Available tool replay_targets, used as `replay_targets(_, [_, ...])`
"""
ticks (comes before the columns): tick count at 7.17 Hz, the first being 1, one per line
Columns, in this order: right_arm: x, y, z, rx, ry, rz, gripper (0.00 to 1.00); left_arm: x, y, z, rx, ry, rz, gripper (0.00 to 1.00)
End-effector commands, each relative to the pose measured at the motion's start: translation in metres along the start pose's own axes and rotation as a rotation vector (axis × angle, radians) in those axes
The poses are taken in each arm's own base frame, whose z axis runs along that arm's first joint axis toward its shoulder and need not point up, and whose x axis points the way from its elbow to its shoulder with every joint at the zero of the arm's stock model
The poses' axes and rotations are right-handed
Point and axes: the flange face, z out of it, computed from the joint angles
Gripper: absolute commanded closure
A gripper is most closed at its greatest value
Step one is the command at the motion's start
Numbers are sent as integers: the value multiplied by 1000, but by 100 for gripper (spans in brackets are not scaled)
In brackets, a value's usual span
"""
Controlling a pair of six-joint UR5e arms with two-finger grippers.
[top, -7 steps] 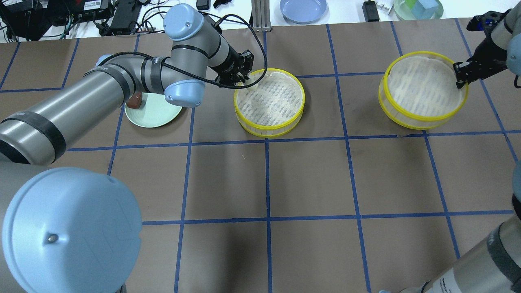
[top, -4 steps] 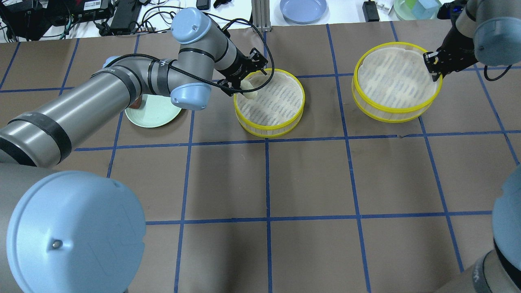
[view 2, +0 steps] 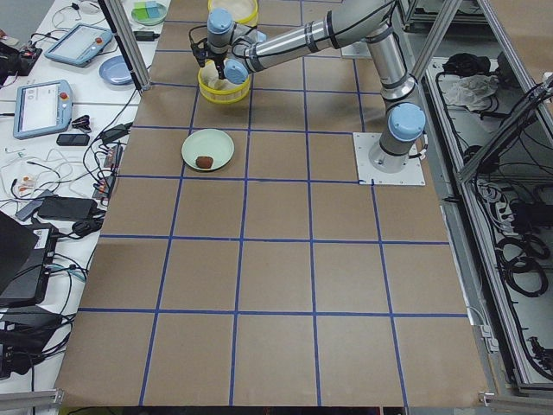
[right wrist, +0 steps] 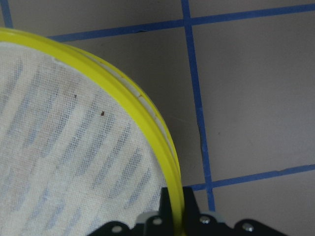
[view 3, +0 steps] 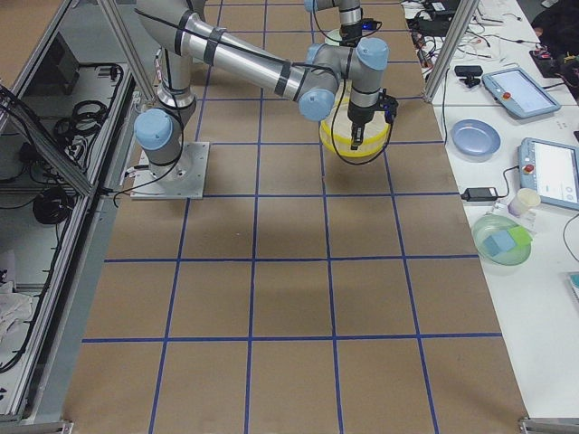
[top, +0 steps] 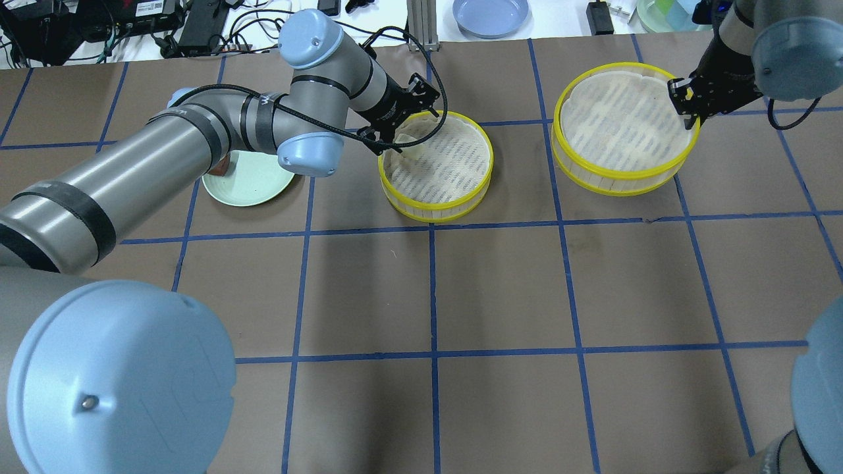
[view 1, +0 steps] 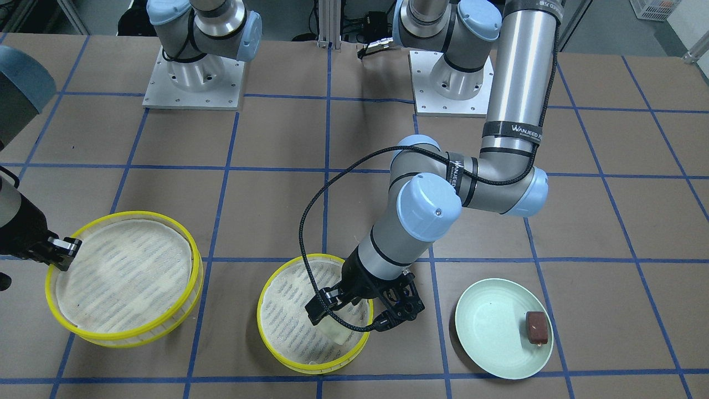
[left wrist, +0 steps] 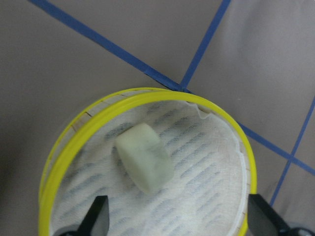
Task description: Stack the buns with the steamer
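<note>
The cream bun [left wrist: 144, 157] lies on the cloth inside the near yellow steamer [top: 435, 214], by its left rim. My left gripper [top: 405, 135] hovers over it, open, with a finger [left wrist: 96, 216] on each side and not touching. The brown bun [view 1: 535, 327] lies on the pale green plate [view 1: 487, 338], to the left of that steamer in the overhead view. My right gripper [top: 685, 105] is shut on the rim of the second yellow steamer [top: 619, 187] and holds it tilted above the table. That steamer holds only its cloth.
A blue plate [top: 490, 14], a glass bowl with coloured blocks [top: 672, 13], a metal post [top: 421, 23] and cables with electronics [top: 132, 26] line the far table edge. The left arm's wrist partly hides the green plate [top: 247, 184] in the overhead view.
My left gripper has opened and the cream bun now lies in the near steamer. My right gripper has carried the second steamer leftwards, closer to the first.
</note>
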Motion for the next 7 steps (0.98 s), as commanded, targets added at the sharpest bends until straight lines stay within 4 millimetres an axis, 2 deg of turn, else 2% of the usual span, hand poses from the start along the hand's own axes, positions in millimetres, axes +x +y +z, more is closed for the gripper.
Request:
replay_targets(1, [-68, 16, -19, 20, -8, 62, 100, -49, -51, -42, 42, -106, 164, 0])
replay_targets(2, [-121, 26, -24, 36, -18, 98, 100, -79, -75, -60, 76, -208, 247, 0])
replay_targets(3, [-168, 39, -21, 25, -37, 151, 100, -105, -93, -69, 95, -323, 336, 0])
replay_targets(4, [-206, 48, -11, 17, -45, 145, 100, -130, -108, -65, 82, -381, 384, 0])
replay_targets(5, [-237, 50, -1, 34, -95, 177, 100, -153, -121, -59, 66, -396, 389, 0])
replay_targets(6, [-256, 47, 15, 52, -119, 198, 100, -178, -135, -53, 44, -408, 399, 0])
replay_targets(7, [-263, 44, 35, 20, -120, 203, 100, -192, -146, -46, 62, -443, 401, 0])
